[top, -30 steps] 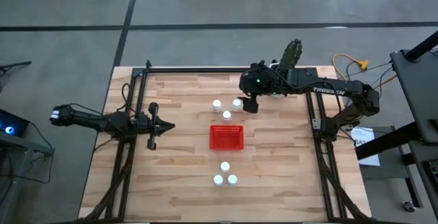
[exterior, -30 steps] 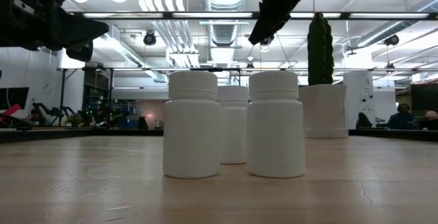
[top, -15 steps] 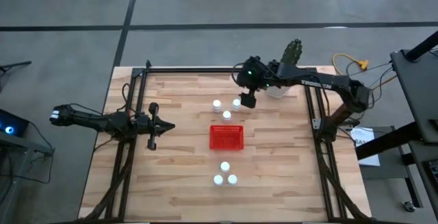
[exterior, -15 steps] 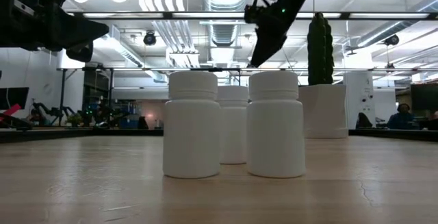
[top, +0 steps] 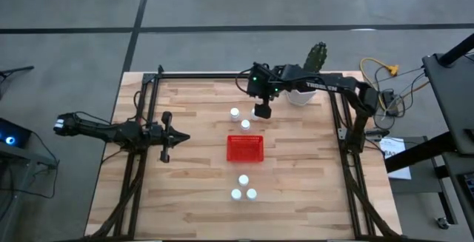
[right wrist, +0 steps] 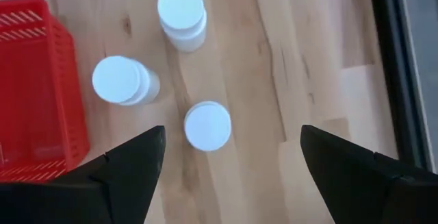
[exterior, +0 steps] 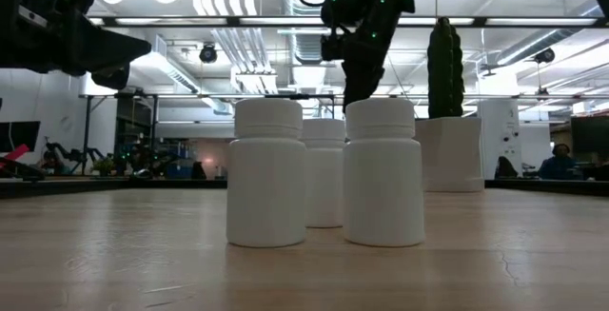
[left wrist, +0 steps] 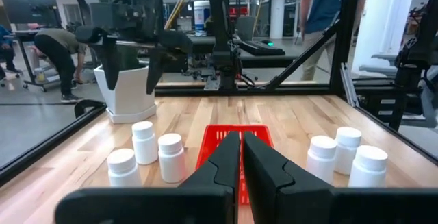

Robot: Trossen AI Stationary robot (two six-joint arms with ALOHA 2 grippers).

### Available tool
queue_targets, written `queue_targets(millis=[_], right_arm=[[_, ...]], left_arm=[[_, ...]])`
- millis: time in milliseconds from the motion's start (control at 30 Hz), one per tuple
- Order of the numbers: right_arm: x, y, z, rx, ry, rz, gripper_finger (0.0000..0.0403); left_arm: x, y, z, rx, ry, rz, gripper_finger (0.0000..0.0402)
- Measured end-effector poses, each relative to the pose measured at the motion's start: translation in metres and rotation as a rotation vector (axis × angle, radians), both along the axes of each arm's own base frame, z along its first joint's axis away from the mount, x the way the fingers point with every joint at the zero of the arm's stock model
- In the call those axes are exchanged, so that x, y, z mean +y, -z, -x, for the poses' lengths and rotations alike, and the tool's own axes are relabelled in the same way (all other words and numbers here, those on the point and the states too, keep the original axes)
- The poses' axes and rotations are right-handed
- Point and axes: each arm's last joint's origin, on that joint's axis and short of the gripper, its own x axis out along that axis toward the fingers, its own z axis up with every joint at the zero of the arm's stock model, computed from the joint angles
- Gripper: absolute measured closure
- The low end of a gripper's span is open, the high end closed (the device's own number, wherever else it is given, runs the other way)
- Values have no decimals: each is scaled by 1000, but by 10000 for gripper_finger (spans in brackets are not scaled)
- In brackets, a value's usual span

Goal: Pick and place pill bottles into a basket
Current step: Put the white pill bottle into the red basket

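Three white pill bottles (top: 243,189) stand in a cluster near the table's front, large in the low view (exterior: 268,173). Another three (right wrist: 118,80) stand upright beyond the red basket (top: 244,148). My right gripper (right wrist: 233,157) hangs open above this far cluster, pointing steeply down. Its fingers stand wide on either side of the nearest bottle's cap (right wrist: 207,125) and touch nothing. In the high view it (top: 261,110) hides one far bottle. My left gripper (top: 174,136) rests shut and level at the table's left, aimed at the basket (left wrist: 236,142).
A white pot with a cactus (top: 304,94) stands at the far edge, right of my right gripper. Black frame rails (top: 222,75) run along the table's far edge and sides. Bare wood lies left and right of the basket. People move in the room beyond.
My right gripper has moved toward the table's left edge and come down, tipping more steeply downward, until it hangs over the far cluster of bottles. It has stayed open. The bottles and the basket have not moved.
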Motion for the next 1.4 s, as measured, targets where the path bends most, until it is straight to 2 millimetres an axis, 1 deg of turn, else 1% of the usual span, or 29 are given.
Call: queue_targets(millis=[167, 333, 500, 767, 1133, 1400], right_arm=[[1, 4, 0, 6, -13, -30, 78], [2, 8, -2, 9, -13, -34, 72], [1, 21, -6, 38, -14, -46, 66], [2, 30, -11, 56, -20, -51, 57], [1, 52, -19, 110, -24, -72, 55], [0, 60, -21, 126, -28, -77, 57]], left_arm=[[0, 1, -1, 12, -1, -2, 402], [0, 2, -1, 25, -1, -5, 402], [0, 4, -3, 43, 0, -9, 402], [-1, 7, -4, 73, -1, -15, 402], [-1, 9, -6, 98, 0, -20, 402], [-1, 9, -6, 97, 0, -20, 402]])
